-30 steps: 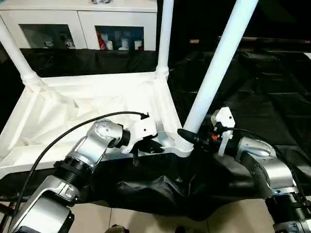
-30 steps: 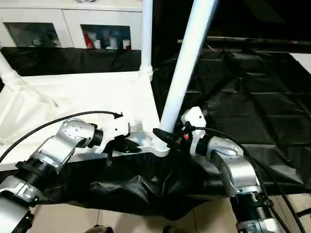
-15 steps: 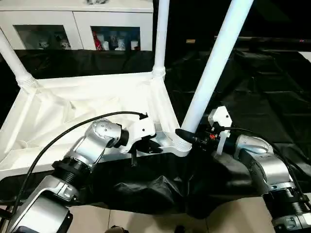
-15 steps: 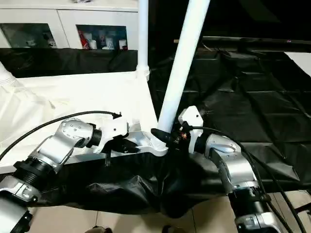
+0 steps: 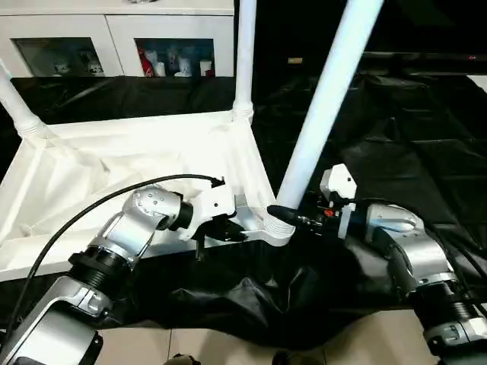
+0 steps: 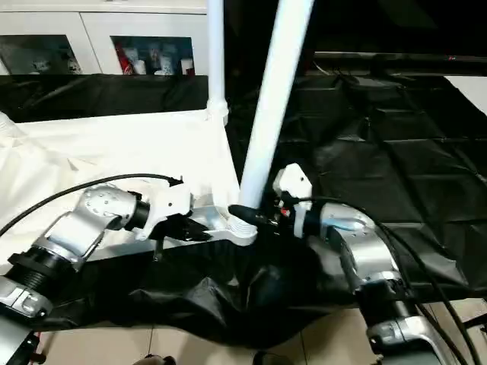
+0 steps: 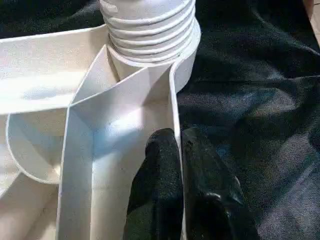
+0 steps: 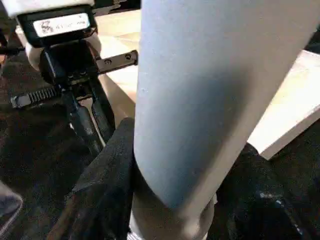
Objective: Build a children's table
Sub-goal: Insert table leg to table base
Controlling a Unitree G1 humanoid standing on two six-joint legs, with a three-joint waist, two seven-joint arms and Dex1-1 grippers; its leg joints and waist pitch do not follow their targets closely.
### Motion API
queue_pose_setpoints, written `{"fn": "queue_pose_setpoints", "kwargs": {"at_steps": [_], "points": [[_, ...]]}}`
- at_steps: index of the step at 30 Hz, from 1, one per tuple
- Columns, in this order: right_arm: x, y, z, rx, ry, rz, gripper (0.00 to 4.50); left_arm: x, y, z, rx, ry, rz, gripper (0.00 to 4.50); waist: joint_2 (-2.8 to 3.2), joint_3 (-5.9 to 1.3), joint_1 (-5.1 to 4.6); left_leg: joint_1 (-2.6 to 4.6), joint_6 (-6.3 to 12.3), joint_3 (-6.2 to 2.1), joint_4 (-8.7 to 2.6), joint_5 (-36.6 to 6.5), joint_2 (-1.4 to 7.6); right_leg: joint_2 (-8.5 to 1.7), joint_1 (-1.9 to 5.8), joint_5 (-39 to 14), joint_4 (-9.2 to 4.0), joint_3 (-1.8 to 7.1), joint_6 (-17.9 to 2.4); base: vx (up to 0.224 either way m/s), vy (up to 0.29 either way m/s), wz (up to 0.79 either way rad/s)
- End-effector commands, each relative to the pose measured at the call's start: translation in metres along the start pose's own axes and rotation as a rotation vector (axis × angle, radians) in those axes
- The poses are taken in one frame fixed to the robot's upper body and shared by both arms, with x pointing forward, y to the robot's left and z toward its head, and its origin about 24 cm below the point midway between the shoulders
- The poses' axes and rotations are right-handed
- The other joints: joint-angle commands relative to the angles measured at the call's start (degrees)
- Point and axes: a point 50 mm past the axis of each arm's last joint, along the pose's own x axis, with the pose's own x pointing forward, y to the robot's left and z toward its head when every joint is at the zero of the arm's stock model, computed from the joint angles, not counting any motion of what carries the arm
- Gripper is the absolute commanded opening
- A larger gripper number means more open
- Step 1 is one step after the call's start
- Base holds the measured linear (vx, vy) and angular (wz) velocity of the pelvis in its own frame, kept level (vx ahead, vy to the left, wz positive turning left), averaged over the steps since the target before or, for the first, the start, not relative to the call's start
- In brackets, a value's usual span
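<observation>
Near leg (image 5: 323, 114) steeper now, in corner socket (image 5: 278, 226).

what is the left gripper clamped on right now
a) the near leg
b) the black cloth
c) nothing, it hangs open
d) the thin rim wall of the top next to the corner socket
d: in the left wrist view the left gripper's two fingers pinch the thin rim wall of the top, beside the ribbed corner socket.

Table top (image 5: 114, 175) before cabinets (image 5: 114, 34)
</observation>
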Motion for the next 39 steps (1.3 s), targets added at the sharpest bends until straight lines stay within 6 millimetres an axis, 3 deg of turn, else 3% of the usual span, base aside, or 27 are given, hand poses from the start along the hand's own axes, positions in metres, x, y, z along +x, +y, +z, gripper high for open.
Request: {"fn": "queue_pose_setpoints", "kwargs": {"at_steps": [1,3,6,12,17,20,28,32,37,39], "points": [[0.012,0.007,-0.024,0.162,0.089,0.006,1.89,0.007,-0.001,0.027,0.103,-0.077,-0.034,0.0,-0.34,-2.72,0.18,0.5,2.03,-0.88,-3.75,-20.45,1.78,-3.81,1.92,-34.96,-5.47,2.97,-6.29,0.0,0.0,0.0],[0.011,0.0,-0.012,0.277,-0.019,-0.039,1.89,0.007,-0.001,0.027,0.09,-0.083,-0.029,0.0,-0.21,-2.8,0.11,0.62,1.84,-0.95,-3.75,-20.86,1.82,-3.8,1.87,-35.21,-5.62,2.93,-6.28,0.0,0.0,0.0],[0.007,-0.002,-0.011,0.292,-0.041,-0.057,1.88,0.009,-0.001,0.026,0.087,-0.081,-0.027,0.0,-0.2,-2.91,0.19,0.86,1.34,-0.93,-3.76,-21.38,1.96,-3.74,1.7,-34.3,-5.65,2.92,-6.39,0.0,0.0,0.0],[0.0,-0.008,-0.01,0.313,-0.068,-0.114,1.88,0.01,-0.002,0.024,0.086,-0.069,-0.026,0.0,-0.24,-3.31,0.58,0.34,1.51,-0.59,-3.8,-17.59,2.24,-3.69,1.97,-25.13,-4.28,3.5,-9.58,0.0,0.0,0.0],[-0.005,-0.008,-0.003,0.263,-0.06,-0.115,1.88,0.012,-0.002,0.023,0.084,-0.063,-0.029,0.0,-0.19,-3.62,0.85,0.11,2.12,-0.21,-3.54,-14.13,2.15,-3.61,2.38,-20.56,-3.57,3.73,-11.14,0.0,0.0,0.0],[-0.004,-0.006,0.0,0.222,-0.054,-0.1,1.88,0.012,-0.001,0.023,0.083,-0.058,-0.029,0.0,-0.13,-3.71,0.97,-0.02,2.25,-0.19,-3.5,-13.06,2.16,-3.5,2.53,-18.71,-3.27,3.72,-11.41,0.0,0.0,0.0],[-0.009,-0.008,0.023,0.243,-0.207,-0.149,1.88,0.012,0.001,0.023,0.078,-0.057,-0.026,0.0,-0.01,-4.01,1.37,0.16,1.94,-0.17,-3.41,-13.62,2.14,-3.6,2.65,-19.66,-3.4,3.74,-11.14,0.0,0.0,0.0],[-0.015,-0.012,0.03,0.262,-0.284,-0.185,1.88,0.014,0.001,0.023,0.089,-0.055,-0.014,0.0,0.21,-4.44,1.83,0.42,2.15,-0.03,-3.17,-11.5,2.25,-3.53,2.61,-15.8,-2.92,3.83,-12.03,0.0,0.0,0.0],[-0.018,-0.014,0.036,0.253,-0.302,-0.196,1.88,0.014,0.002,0.026,0.07,-0.082,-0.008,0.0,0.24,-4.92,2.34,0.16,2.63,0.0,-2.9,-8.74,2.2,-3.43,3.03,-10.58,-2.0,3.84,-13.33,0.0,0.0,0.0],[-0.019,-0.014,0.037,0.254,-0.305,-0.2,1.88,0.013,0.002,0.026,0.055,-0.093,-0.013,0.45,0.23,-4.93,2.59,0.24,2.69,0.15,-2.82,-8.86,2.14,-3.42,3.01,-10.52,-1.93,3.94,-13.5,0.0,0.0,0.0]]}}
